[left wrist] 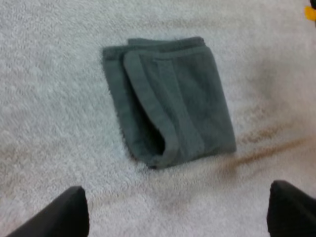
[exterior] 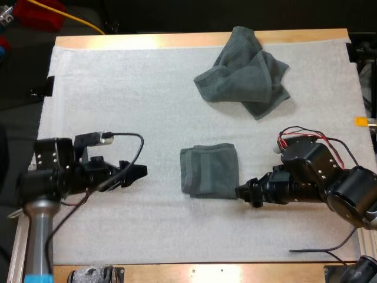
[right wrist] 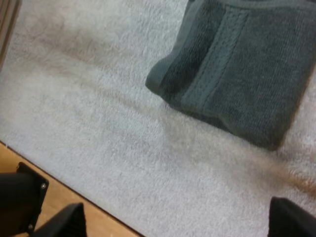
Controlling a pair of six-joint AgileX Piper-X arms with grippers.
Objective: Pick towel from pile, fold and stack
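A dark grey-green folded towel (exterior: 209, 171) lies flat in the middle of the white mat (exterior: 118, 94). A crumpled towel (exterior: 244, 73) of the same colour sits near the mat's far edge. My left gripper (exterior: 136, 173) hovers left of the folded towel and points at it; in the left wrist view its fingers (left wrist: 54, 217) stand wide apart, short of the folded towel (left wrist: 168, 103). My right gripper (exterior: 242, 193) is at the folded towel's near right corner. In the right wrist view it (right wrist: 173, 222) is open over bare mat, just off the towel (right wrist: 242, 69).
The wooden table edge (exterior: 206, 272) runs along the near side, and a dark bracket (right wrist: 19, 197) sits on it. Bare mat stretches on the left and along the front.
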